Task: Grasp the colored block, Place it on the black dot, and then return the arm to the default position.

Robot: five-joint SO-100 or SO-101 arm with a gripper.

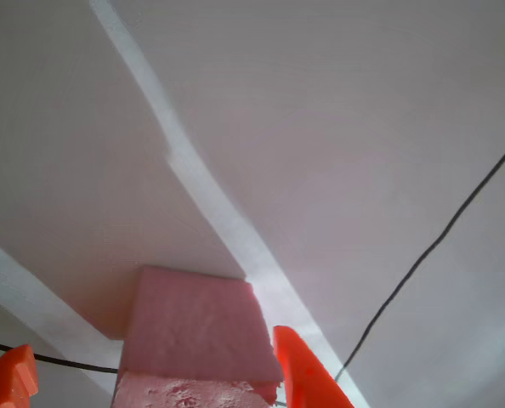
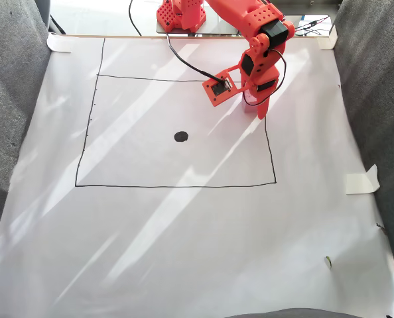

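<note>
Pink block (image 1: 197, 331) sits between orange gripper (image 1: 155, 374) fingers, jaws closing on it, near right line of drawn square (image 2: 177, 185). Black dot (image 2: 181, 136) lies well apart inside square.

The pink block (image 1: 197, 336) and both pincer fingers (image 1: 308, 374) are cut off by the lower edge.

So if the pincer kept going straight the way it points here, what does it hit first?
The pincer already straddles the pale pink foam cube; going on, it would likely meet the white paper sheet beneath, though depth is unclear.
</note>
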